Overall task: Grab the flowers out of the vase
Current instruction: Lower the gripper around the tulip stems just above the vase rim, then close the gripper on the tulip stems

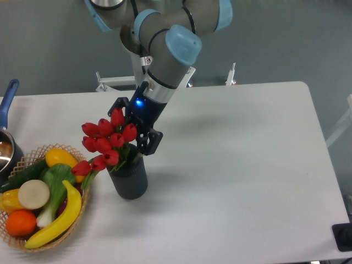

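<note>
The flowers (105, 141), a bunch of red tulip buds on green stems, stand in the dark ribbed vase (130, 179) left of the table's middle and lean left toward the basket. My gripper (136, 125) has come down at a slant from the back right and sits at the top of the bunch, just above the vase mouth. It is open, with one finger behind the upper buds and the other finger (153, 141) to the right of the stems. The buds hide part of the gripper.
A wicker basket (31, 155) with a banana, an orange, a cucumber and other produce sits just left of the vase. At the left edge a pot with a blue handle (7, 99) pokes in. A black object (343, 237) lies at the front right corner.
</note>
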Controlling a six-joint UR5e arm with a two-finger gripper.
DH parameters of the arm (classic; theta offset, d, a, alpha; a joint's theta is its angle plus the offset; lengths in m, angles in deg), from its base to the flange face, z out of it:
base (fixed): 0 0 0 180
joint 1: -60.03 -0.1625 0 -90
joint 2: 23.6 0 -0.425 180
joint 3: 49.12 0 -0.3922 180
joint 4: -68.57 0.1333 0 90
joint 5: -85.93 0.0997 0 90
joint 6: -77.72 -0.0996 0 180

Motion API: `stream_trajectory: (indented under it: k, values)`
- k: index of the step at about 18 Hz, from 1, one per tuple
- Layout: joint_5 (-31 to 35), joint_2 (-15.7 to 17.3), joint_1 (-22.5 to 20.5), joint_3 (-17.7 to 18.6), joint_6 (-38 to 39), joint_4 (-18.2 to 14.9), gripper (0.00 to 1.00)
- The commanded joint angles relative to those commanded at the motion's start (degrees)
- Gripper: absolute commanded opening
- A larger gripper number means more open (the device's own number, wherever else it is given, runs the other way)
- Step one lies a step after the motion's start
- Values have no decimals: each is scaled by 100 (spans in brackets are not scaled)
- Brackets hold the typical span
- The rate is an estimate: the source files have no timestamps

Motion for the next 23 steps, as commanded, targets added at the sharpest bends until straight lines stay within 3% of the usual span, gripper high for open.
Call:
stream_trajectory:
  k: [5, 6, 7, 16, 23]
  values:
    - [-194, -97, 0, -53, -18, 9, 99]
    - [-221, -105, -9, -53, -9, 9, 92]
    - [-230, -114, -9, -53, -9, 0, 79]
    - [-581, -114, -149, -62, 0, 0, 42]
    - [-783, -106, -290, -184, 237, -9, 39]
